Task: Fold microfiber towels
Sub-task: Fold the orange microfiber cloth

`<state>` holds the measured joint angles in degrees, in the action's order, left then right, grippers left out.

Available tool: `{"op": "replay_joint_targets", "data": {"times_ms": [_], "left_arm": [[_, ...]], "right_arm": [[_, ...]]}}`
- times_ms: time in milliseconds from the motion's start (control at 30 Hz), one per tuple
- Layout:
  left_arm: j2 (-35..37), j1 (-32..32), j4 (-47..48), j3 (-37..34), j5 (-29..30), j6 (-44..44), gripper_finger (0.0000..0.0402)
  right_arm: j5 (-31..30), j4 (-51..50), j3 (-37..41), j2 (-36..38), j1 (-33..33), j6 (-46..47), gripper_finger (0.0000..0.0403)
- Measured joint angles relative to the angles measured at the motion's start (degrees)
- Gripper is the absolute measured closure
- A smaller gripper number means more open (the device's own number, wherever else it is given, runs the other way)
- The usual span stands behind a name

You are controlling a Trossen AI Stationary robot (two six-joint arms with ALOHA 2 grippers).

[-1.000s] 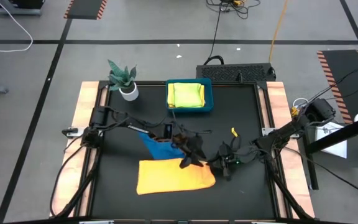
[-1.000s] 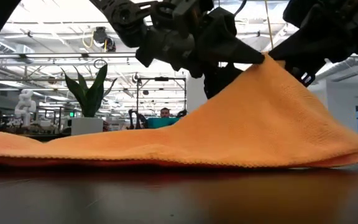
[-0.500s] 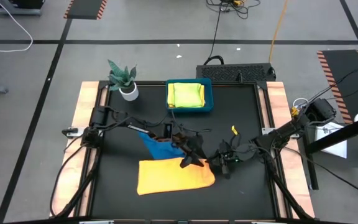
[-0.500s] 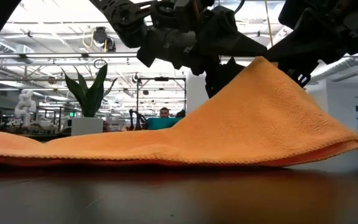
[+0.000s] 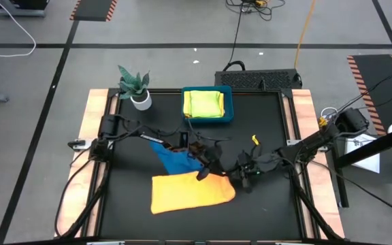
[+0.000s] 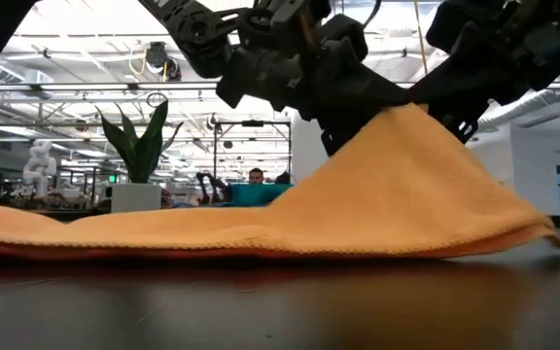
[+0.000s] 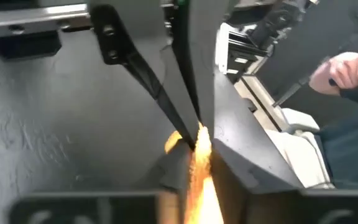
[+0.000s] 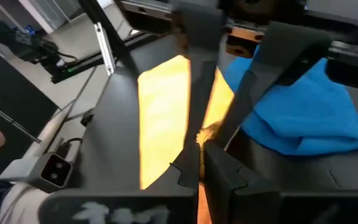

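The left end effector [image 5: 203,174] is pinched on the far edge of the orange towel [image 5: 192,192], which is lifted into a peak there and otherwise spread on the desk [image 5: 264,204] to its near side. A crumpled blue towel [image 5: 175,161] lies just beyond it. Immediately to its right, the right end effector [image 5: 238,178] is pressed together on the same raised orange edge. Yellow-green towels [image 5: 204,104] are held in the teal tray [image 5: 229,102] well beyond both.

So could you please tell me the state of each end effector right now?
Left end effector: closed on the orange towel.
Right end effector: closed on the same towel.
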<state>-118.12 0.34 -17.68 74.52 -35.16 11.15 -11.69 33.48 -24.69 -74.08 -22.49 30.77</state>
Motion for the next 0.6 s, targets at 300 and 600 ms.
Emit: {"op": "replay_joint_targets", "data": {"times_ms": [300, 600], "left_arm": [[0.40, 0.81, -0.27, 0.14, -1.83, -6.37, 0.0396], [2.93, 2.17, 5.74, 0.03, 1.57, -13.19, 0.0399]], "right_arm": [[0.20, -2.50, -0.13, 8.23, 1.37, -5.25, 0.0372], [-1.94, -17.58, 1.04, 10.36, -0.80, 3.43, 0.0221]]}}
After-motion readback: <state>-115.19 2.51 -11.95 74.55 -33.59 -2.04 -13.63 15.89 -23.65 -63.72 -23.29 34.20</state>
